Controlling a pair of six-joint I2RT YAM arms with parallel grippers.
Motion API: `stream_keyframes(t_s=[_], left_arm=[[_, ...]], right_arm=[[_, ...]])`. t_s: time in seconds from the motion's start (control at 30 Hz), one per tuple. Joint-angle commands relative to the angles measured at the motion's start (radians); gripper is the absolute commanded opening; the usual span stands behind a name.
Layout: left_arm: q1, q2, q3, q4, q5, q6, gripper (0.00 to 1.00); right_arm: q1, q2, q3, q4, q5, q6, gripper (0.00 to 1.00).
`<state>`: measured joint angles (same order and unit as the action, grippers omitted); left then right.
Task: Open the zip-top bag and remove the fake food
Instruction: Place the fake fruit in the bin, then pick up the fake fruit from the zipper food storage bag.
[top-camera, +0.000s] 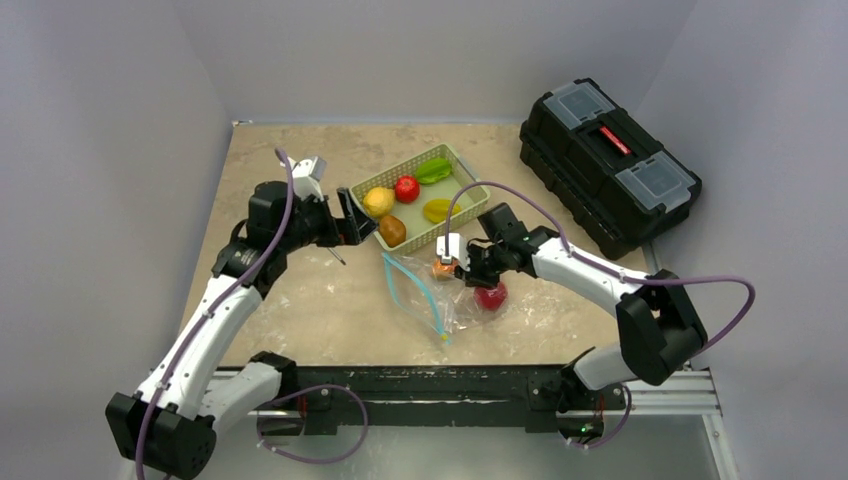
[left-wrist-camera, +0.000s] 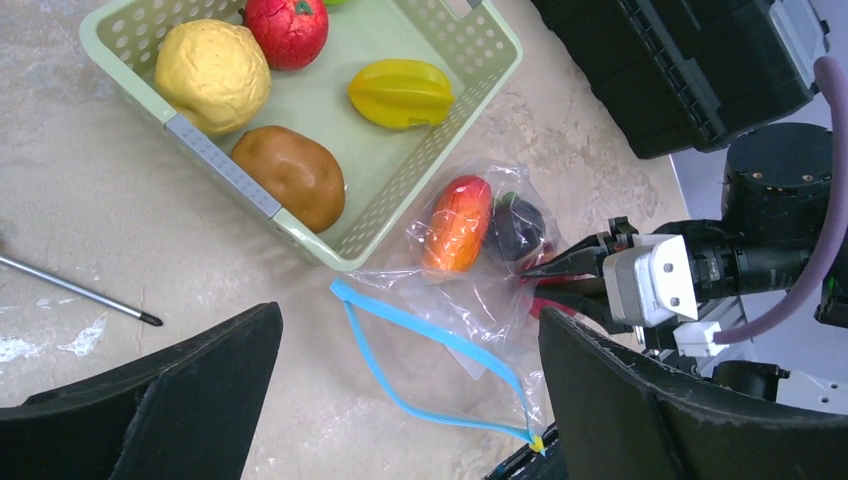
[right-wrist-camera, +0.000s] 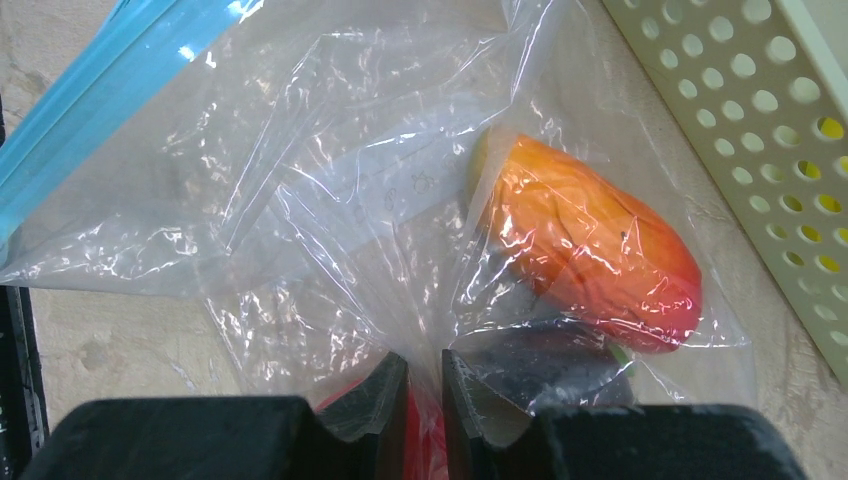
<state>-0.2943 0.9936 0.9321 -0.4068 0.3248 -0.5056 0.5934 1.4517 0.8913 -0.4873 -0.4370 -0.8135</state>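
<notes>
two pieces of food (right-wrist-camera: 590, 250) plainly inside the bag (top-camera: 420, 285): orange mango (left-wrist-camera: 458, 222), dark piece (left-wrist-camera: 515, 230). bag flat on the bench (top-camera: 300, 320), just in front of the basket (left-wrist-camera: 400, 195), blue zipper (left-wrist-camera: 430, 345) gaping in a loop. red piece (top-camera: 490, 296) under the right jaws, in or out of the bag impossible to tell. right jaws almost closed, pinching bag film beside the dark piece. left jaws spread wide, empty, by the basket's left corner. five more pieces in the basket. screwdriver (left-wrist-camera: 80, 290) left of it.
</notes>
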Motion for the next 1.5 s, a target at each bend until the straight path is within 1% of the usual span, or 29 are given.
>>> stream_keyframes(t_s=[0.0, 0.4, 0.47, 0.7, 0.77, 0.87, 1.0, 1.17, 1.23, 1.47], left_arm=[[0.009, -0.1, -0.046, 0.011, -0.009, -0.024, 1.0], [0.009, -0.277, -0.166, -0.038, 0.01, -0.048, 1.0], [0.009, -0.301, -0.194, -0.042, 0.03, -0.051, 1.0], [0.008, -0.354, -0.287, -0.031, 0.092, -0.085, 1.0], [0.006, -0.369, -0.311, -0.018, 0.108, -0.097, 1.0], [0.002, -0.379, -0.346, 0.0, 0.124, -0.114, 1.0], [-0.046, -0.386, -0.398, 0.036, 0.11, -0.144, 1.0], [-0.179, -0.378, -0.434, 0.048, -0.001, -0.161, 1.0], [-0.214, -0.372, -0.446, 0.06, -0.022, -0.169, 1.0], [-0.227, -0.395, -0.503, 0.098, -0.023, -0.19, 1.0]], right_arm=[[-0.007, -0.031, -0.003, -0.009, -0.024, -0.018, 0.18], [-0.011, -0.049, 0.001, -0.031, -0.057, -0.033, 0.32], [-0.014, -0.051, 0.004, -0.036, -0.066, -0.035, 0.34], [-0.029, -0.064, 0.01, -0.055, -0.099, -0.045, 0.41], [-0.037, -0.071, 0.013, -0.07, -0.115, -0.057, 0.45], [-0.054, -0.087, 0.015, -0.087, -0.145, -0.073, 0.48], [-0.073, -0.106, 0.017, -0.106, -0.178, -0.089, 0.51], [-0.096, -0.12, 0.017, -0.117, -0.199, -0.102, 0.53], [-0.101, -0.125, 0.017, -0.122, -0.207, -0.109, 0.53], [-0.115, -0.139, 0.018, -0.138, -0.232, -0.129, 0.54]])
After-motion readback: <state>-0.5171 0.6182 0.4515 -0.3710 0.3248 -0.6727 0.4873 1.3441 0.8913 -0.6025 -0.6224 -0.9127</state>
